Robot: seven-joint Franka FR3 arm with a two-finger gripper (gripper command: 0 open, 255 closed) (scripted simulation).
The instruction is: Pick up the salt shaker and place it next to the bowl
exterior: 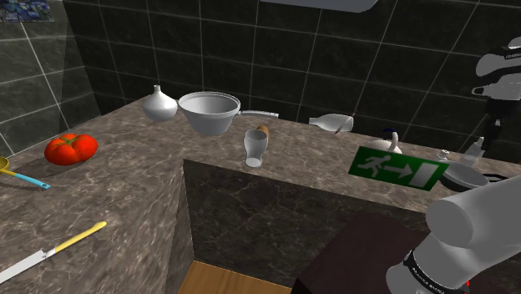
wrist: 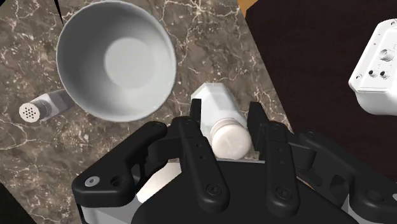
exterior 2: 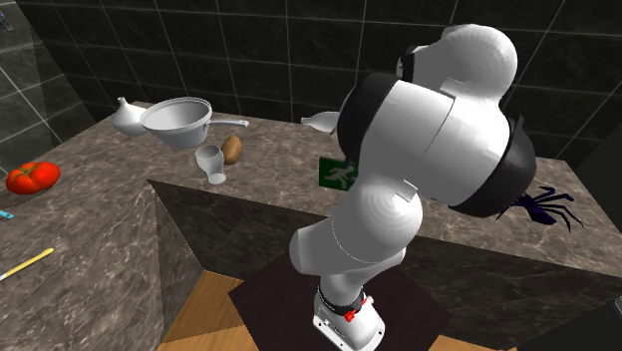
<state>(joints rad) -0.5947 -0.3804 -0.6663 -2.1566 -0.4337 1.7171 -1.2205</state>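
Over the counter (wrist: 51,153) edge, hanging with the claw (wrist: 222,118) narrowed onto the shaker (wrist: 215,95) — gripping it near the rounded cap, letting the white body reach past the fingertips. Holding it aloft and clear of the stone, seemingly so as to be passing the rim of the bowl (wrist: 116,60) without a knock. Gripping high on it, probably so as to be leaving the bottom free for setting down flat.

Looking straight down in the wrist view: taking in the bowl's round inside and a bare strip of counter lying between its rim and the edge, the likely landing spot. Beyond the edge, taking in the dark stand (wrist: 318,38) and the arm's white base (wrist: 378,63).

Adding from the shoulder view the rest of the counter, seen from the side. Finding a vase (exterior: 159,104) standing far from the bowl toward that view's left. Finding a glass (exterior: 254,147) and a brown lump (exterior: 264,131) standing far from it too, near the counter's inner edge, and a tomato (exterior: 71,149) lying well apart. Judging the room beside the bowl free of the glass — calling for slow lowering, aiming clear of the rim.
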